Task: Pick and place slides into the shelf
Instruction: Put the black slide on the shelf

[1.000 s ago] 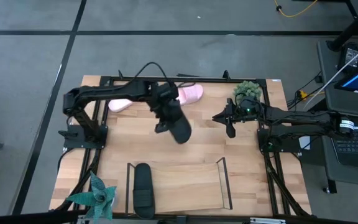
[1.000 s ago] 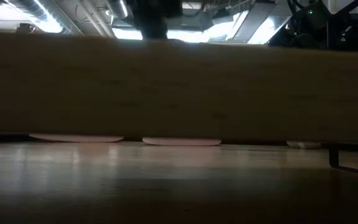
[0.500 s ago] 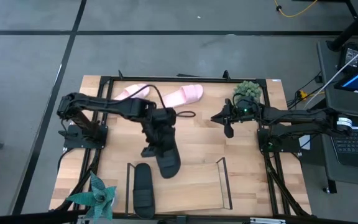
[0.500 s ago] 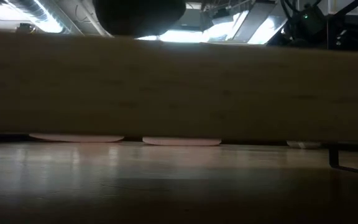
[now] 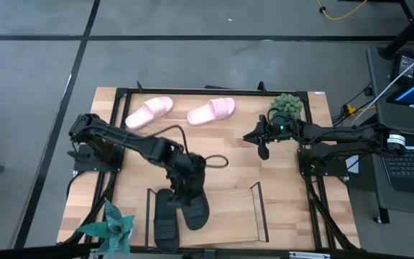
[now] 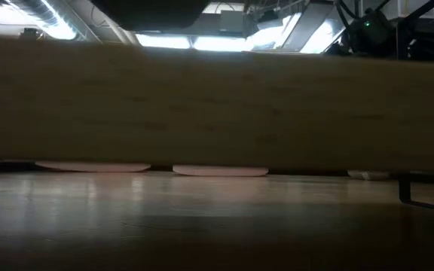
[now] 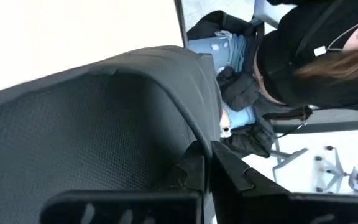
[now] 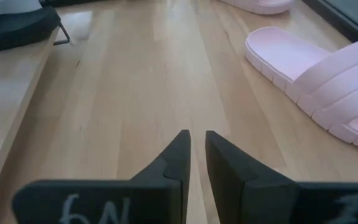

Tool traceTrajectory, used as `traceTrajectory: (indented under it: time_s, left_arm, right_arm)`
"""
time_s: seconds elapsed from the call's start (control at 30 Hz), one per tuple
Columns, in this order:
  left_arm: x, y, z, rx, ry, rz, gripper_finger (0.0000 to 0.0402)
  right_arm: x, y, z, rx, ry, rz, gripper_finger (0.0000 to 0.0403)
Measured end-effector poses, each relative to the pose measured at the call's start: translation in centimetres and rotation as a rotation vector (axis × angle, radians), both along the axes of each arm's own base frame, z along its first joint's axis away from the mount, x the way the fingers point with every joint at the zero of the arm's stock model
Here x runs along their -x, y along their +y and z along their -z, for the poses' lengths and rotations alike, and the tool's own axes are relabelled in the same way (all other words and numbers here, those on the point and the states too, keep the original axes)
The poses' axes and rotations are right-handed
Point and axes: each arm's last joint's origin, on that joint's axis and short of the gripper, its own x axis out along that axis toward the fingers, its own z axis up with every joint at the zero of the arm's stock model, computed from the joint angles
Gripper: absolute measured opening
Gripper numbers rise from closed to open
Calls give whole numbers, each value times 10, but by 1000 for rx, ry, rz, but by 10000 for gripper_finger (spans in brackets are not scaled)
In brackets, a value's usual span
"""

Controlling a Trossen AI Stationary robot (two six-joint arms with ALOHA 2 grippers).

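Observation:
My left gripper [image 5: 185, 180] is shut on a black slide [image 5: 195, 207] above the shelf [image 5: 225, 216], a wire rack with a wooden base at the table's near edge. This slide fills the left wrist view [image 7: 92, 130]. A second black slide [image 5: 165, 217] lies on the shelf's left part, right beside the held one. Two pink slides [image 5: 149, 112] [image 5: 212, 110] lie sole down near the far edge. My right gripper [image 5: 264, 146] hovers at the right with its fingers almost together [image 8: 195, 146] and nothing between them. One pink slide [image 8: 328, 81] lies ahead of it. My left gripper pinches an edge of the black slide [image 7: 194, 146] at the slide's far end, between its two fingers. They slant down from the table's far left. The slide hangs below them, its length running toward the near edge, over the shelf. Strap or sole, I cannot tell.
A green plant [image 5: 287, 105] stands at the far right corner, close to my right gripper. Another plant [image 5: 110, 224] stands at the near left corner. A black frame [image 5: 192, 92] rings the table. Bare wood [image 5: 228, 155] lies between the pink slides and the shelf. A person [image 7: 316, 56] shows beyond the table.
My left gripper has swung from the table's far middle toward the near edge, carrying the black slide with it, and has turned on the way. The slide now hangs over the shelf beside the other black slide, its length running from far to near.

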Motion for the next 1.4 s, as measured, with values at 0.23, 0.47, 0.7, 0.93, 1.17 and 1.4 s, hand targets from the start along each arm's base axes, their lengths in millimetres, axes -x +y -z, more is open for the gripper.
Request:
traceTrajectory:
  time_s: [0.23,0.47,0.7,0.93,1.17,1.4]
  left_arm:
    - [-4,-31,15,18,50,-1,2]
    - [-5,-55,21,50,63,0,2]
    - [-8,-59,26,35,67,-28,2]
    - [-17,-62,45,73,149,-21,1]
    - [-20,-63,47,85,144,-30,1]
    - [-21,-63,49,81,153,-34,1]
  right_arm:
    - [0,1,0,-7,-7,-18,53]
    - [0,1,0,-12,-8,-24,53]
    - [0,1,0,-33,-8,-14,53]
    - [0,1,0,-38,-4,-19,53]
    - [-1,5,0,-42,-4,-50,53]
    - [-2,8,0,-41,-3,-66,53]
